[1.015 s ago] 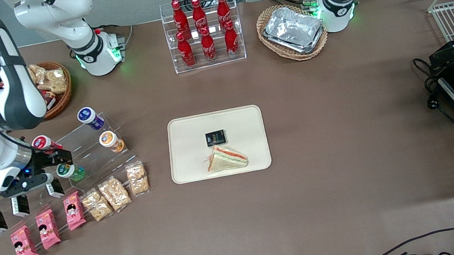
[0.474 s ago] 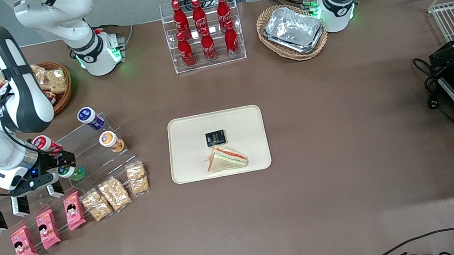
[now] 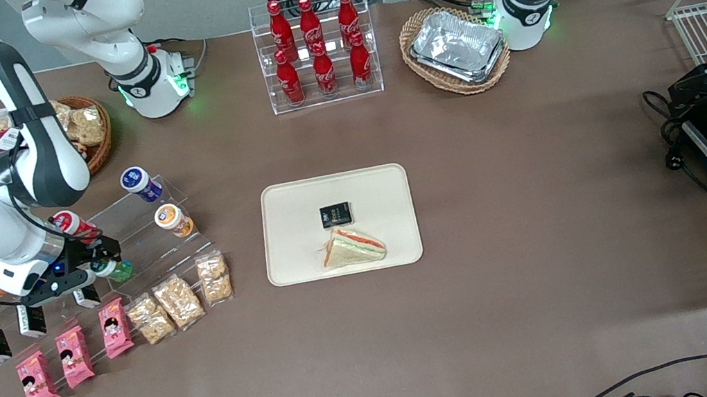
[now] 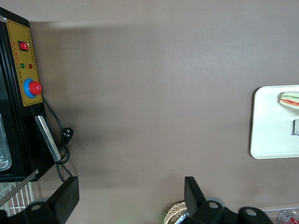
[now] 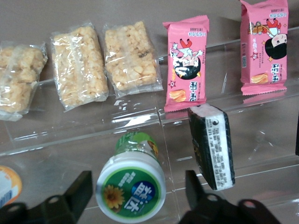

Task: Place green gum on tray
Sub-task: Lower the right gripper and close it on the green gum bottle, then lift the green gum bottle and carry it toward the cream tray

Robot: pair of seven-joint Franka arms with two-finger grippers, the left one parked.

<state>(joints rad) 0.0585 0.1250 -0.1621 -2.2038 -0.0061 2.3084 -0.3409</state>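
Gripper (image 5: pixel 133 193) at the clear stepped rack (image 3: pixel 142 240), fingers apart and flanking the green gum (image 5: pixel 131 182) — not clamped. Gum lying on a rack step beside a black packet (image 5: pixel 212 147) — well apart from the tray (image 3: pixel 287 198).

**Even overhead light, soft shadows, a few bright spots**

The room is bright and evenly lit from above. The brown table (image 3: pixel 496 170) shows only soft, short shadows beside things, and a paler sheen runs along its edge nearest the front camera. Glare sits on the crinkled foil trays (image 3: pixel 458 45) and on the clear acrylic rack (image 5: pixel 140 121), where reflections streak its steps. Green lamps glow at both arm bases. The cream tray (image 3: pixel 296 263) looks almost washed out from the left wrist camera. Up close, the gripper (image 5: pixel 135 198) fingers are dark and slightly soft, while the green gum (image 5: pixel 131 184) label and the snack packets read sharply.
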